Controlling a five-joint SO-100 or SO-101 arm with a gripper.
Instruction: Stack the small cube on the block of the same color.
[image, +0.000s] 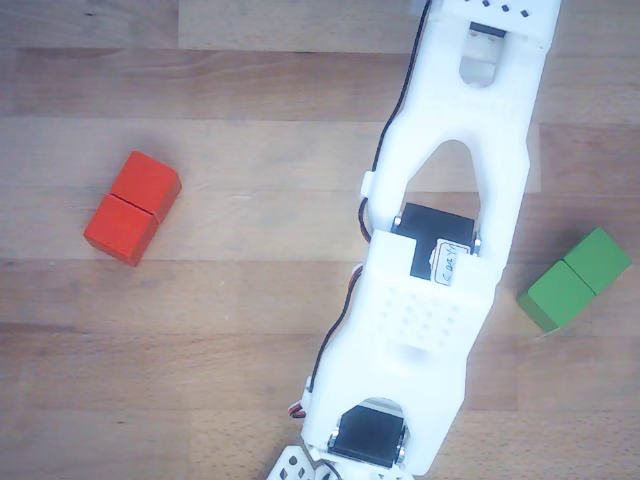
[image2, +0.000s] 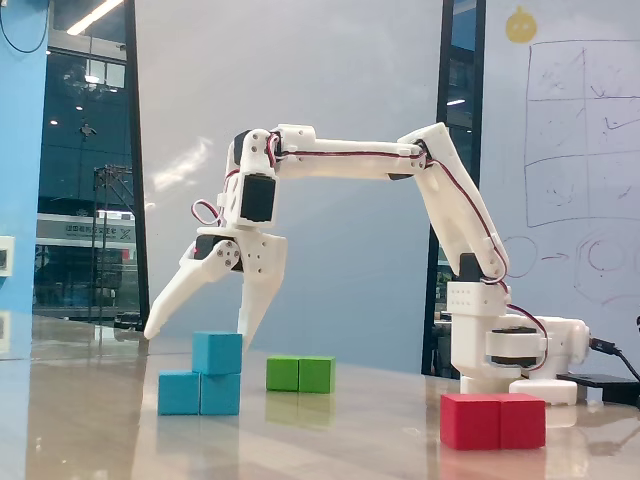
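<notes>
Resting on the right half of the blue block (image2: 199, 393), the small cube (image2: 217, 352) is seen. The gripper (image2: 195, 328) is held spread apart above it, gripping nothing.

arm (image: 440, 250): centre | red block (image: 132, 208): left | green block (image: 574, 279): right | wooden table (image: 230, 350)

Other view: cam straight above, close, facing down on the arm (image: 440, 250). Fixed view: cam low, near surface (image2: 330, 440) level, side-on, further back, whole arm (image2: 350, 160) in shot. Shared: arm, red block (image: 132, 208) (image2: 493, 420) & green block (image: 573, 279) (image2: 300, 374) either side of it.
</notes>
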